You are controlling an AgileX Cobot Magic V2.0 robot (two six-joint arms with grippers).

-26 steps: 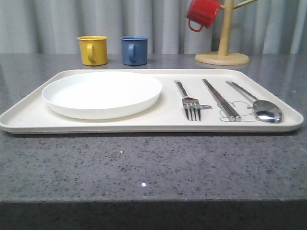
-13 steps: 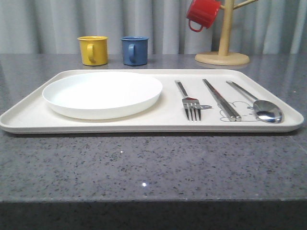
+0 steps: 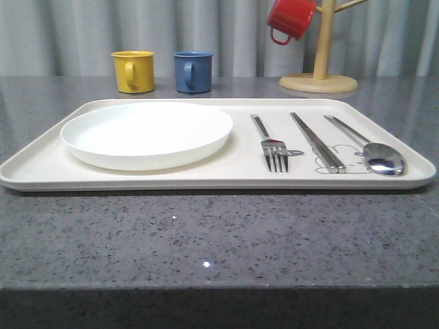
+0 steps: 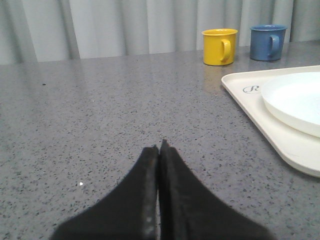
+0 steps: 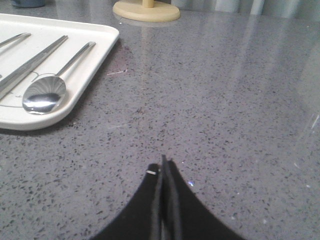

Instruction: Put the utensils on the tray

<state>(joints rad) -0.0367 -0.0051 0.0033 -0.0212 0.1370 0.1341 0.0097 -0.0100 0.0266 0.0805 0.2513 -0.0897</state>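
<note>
The cream tray (image 3: 233, 177) lies across the grey counter. On it rest the white plate (image 3: 147, 133) at the left, then the fork (image 3: 271, 146), the chopsticks (image 3: 317, 142) and the spoon (image 3: 374, 152) side by side at the right. My left gripper (image 4: 159, 146) is shut with nothing in it, low over bare counter to the left of the tray (image 4: 280, 145) and plate (image 4: 295, 100). My right gripper (image 5: 164, 161) is shut and holds nothing, over bare counter to the right of the tray (image 5: 95, 75), with the spoon (image 5: 46, 94) and chopsticks (image 5: 30, 65) in sight.
A yellow mug (image 3: 133, 71) and a blue mug (image 3: 192, 71) stand behind the tray. A red mug (image 3: 291, 19) hangs on a wooden mug tree (image 3: 319, 81) at the back right. The counter's front edge (image 3: 219, 288) runs close to the camera.
</note>
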